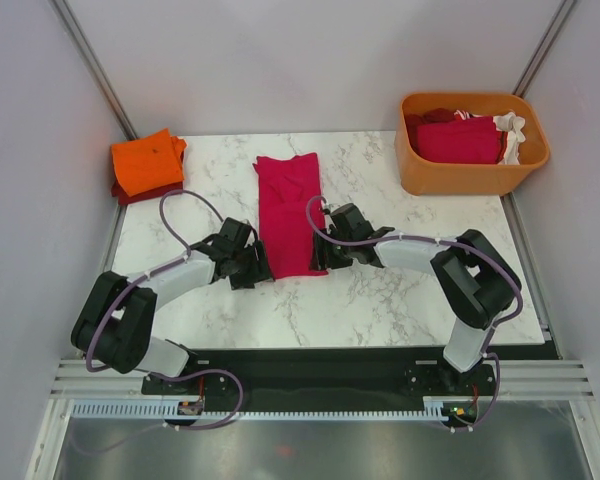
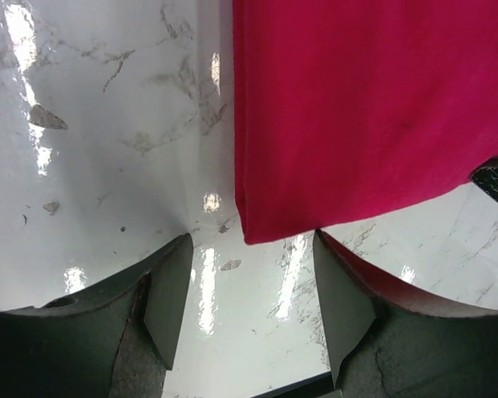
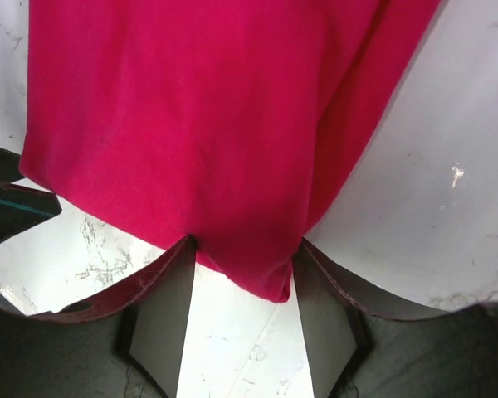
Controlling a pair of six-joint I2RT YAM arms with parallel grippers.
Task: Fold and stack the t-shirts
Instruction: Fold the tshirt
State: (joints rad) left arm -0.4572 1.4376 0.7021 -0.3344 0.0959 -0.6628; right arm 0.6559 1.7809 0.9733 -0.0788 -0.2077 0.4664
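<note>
The left arm point(image 1: 170, 275) and right arm point(image 1: 420, 252) both reach forward, low, elbows bent outward. The left fingers point(image 2: 170, 290) stand apart, with one crimson-pink t-shirt point(image 2: 357, 108) lying just ahead of them on the tabletop point(image 2: 108, 124). The right fingers point(image 3: 162, 307) stand apart around its other near corner, perhaps touching the cloth. Far beyond the left fingers, two folded shirts are stacked, an orange t-shirt point(image 1: 148, 160) on a dark red t-shirt point(image 1: 132, 196).

Bright, even light; glare streaks the glossy table point(image 2: 108, 207); views sharp

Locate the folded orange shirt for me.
Top view: the orange shirt sits at the table's far-left corner, atop a dark red shirt, left of the crimson shirt.
</note>
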